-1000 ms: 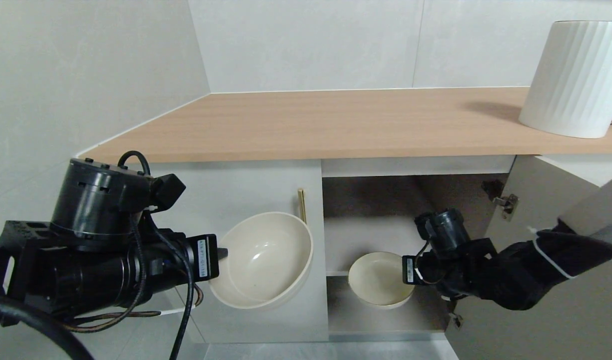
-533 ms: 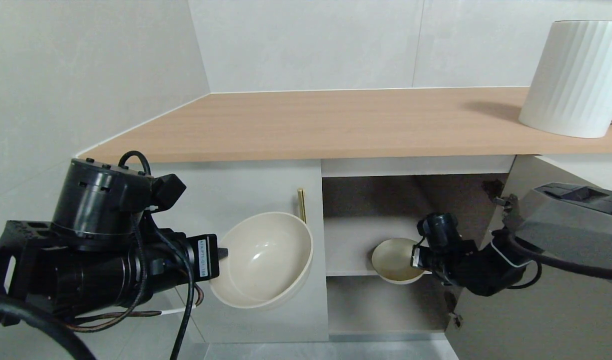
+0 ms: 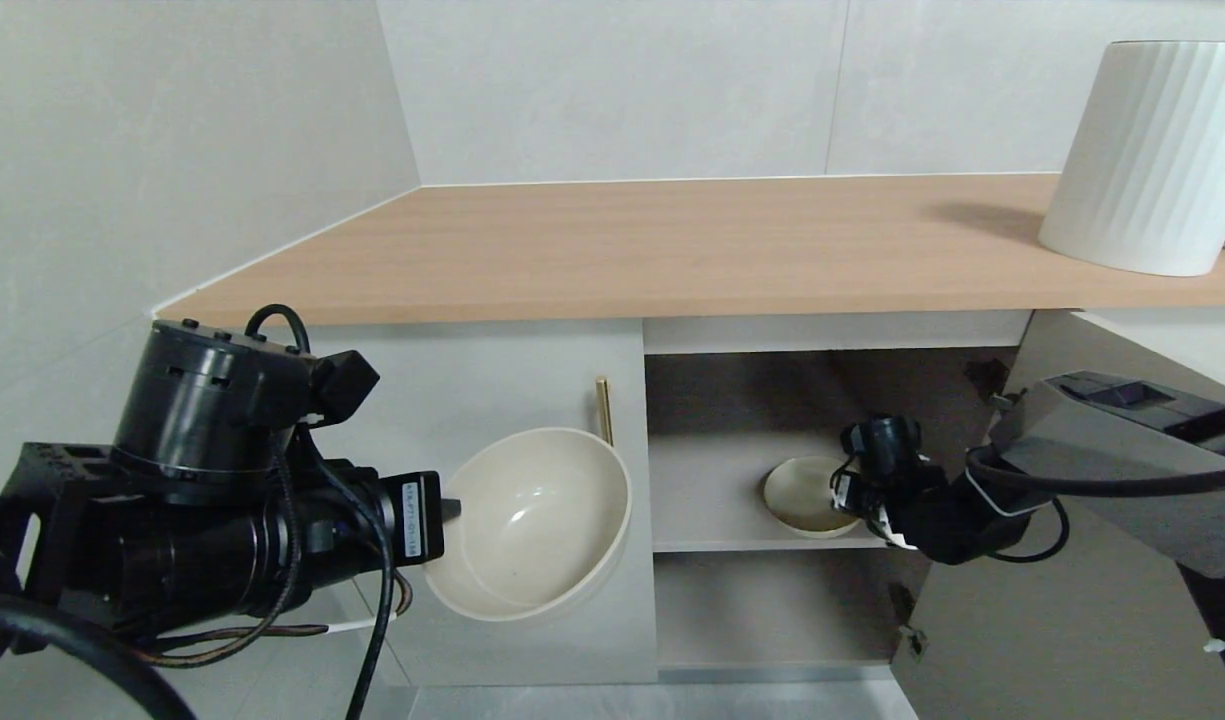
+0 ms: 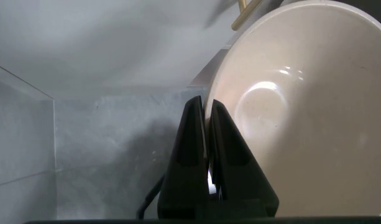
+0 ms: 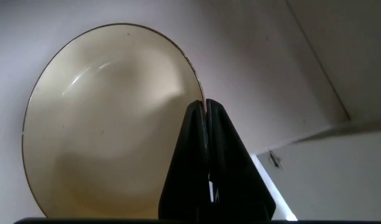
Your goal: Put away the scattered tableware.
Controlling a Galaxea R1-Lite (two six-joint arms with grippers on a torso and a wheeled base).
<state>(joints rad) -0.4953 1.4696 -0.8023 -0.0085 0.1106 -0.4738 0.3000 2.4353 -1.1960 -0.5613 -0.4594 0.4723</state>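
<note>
Cabinet shelf (image 3: 712, 492), bowl (image 3: 797, 492) rim between right fingers (image 5: 191, 152)

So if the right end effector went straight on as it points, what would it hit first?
Shut on the small bowl, the right end effector points into the open cabinet over its shelf. Past the bowl the way looks free to the cabinet's inside wall; depth is unclear.

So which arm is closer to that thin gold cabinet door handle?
Left. The left gripper holds a large cream bowl right by the gold handle; the right gripper is inside the open cupboard, holding a small cream bowl.
</note>
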